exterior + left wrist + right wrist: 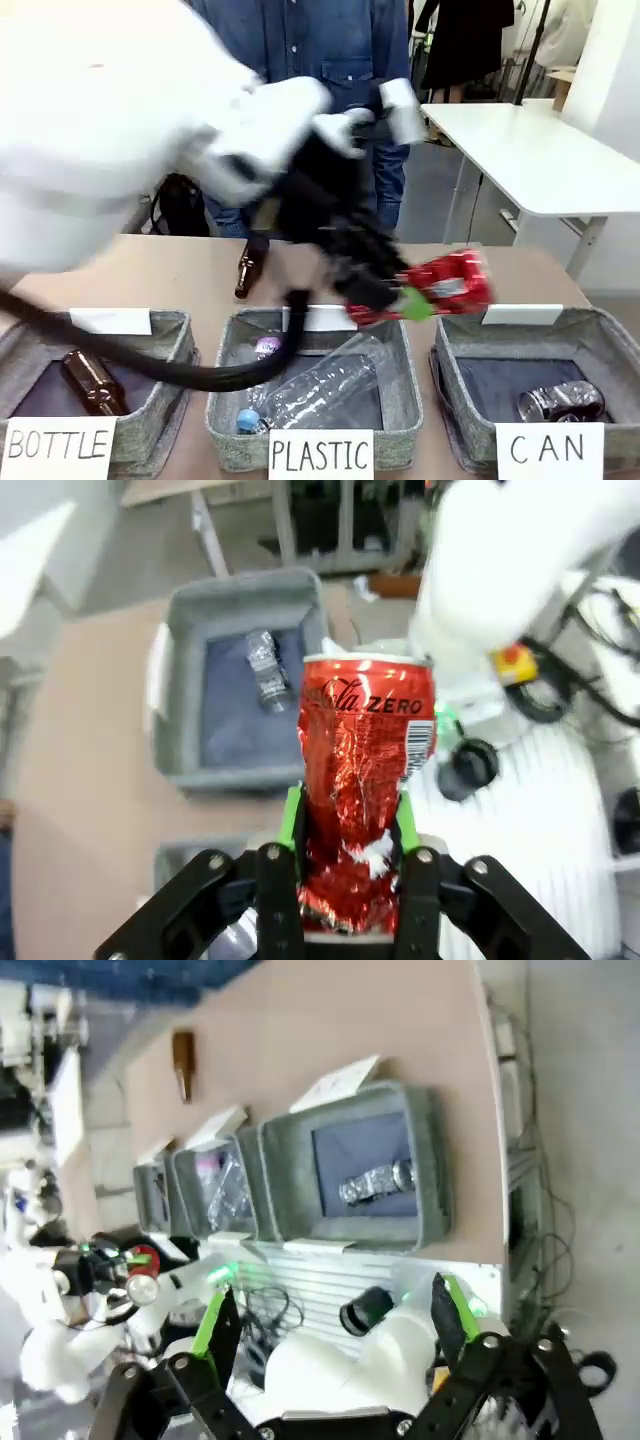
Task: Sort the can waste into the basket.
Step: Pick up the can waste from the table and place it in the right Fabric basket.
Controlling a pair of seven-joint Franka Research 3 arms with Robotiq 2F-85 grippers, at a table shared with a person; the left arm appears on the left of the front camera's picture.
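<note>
Left gripper (348, 820): clamped on red Coca-Cola Zero can (365, 750); silvery can (265, 670) already in CAN basket (240, 590) beyond jaws; right gripper (333, 1305) spread.

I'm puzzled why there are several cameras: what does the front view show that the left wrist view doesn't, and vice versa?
Front view, not the wrist view: the person in a denim shirt, the signs BOTTLE, PLASTIC and CAN, and a brown bottle on the table. Left wrist view, not the front: the ZERO lettering and barcode on the red can, and green pads pressing its sides. Both: the left gripper holding that can, and the silvery can lying in the grey basket.
</note>
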